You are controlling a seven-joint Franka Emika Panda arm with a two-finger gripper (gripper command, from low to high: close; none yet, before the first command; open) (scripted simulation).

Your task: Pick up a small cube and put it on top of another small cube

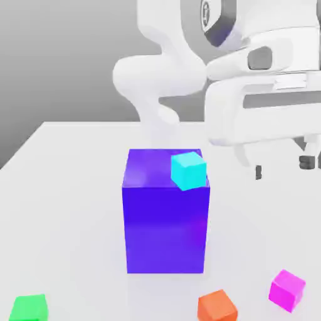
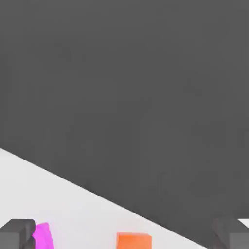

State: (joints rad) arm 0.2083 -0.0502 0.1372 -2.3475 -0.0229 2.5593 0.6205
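The small cube (image 1: 287, 289), magenta, sits on the table (image 1: 63, 188) just beside the orange cube (image 1: 217, 306), well below my gripper (image 1: 282, 168). My jaws stand wide with nothing between them, ready for a descent onto it.

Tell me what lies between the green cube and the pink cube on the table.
In the exterior view, the orange cube sits between the green cube and the pink cube.

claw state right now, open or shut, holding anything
claw: open, holding nothing, above the table.
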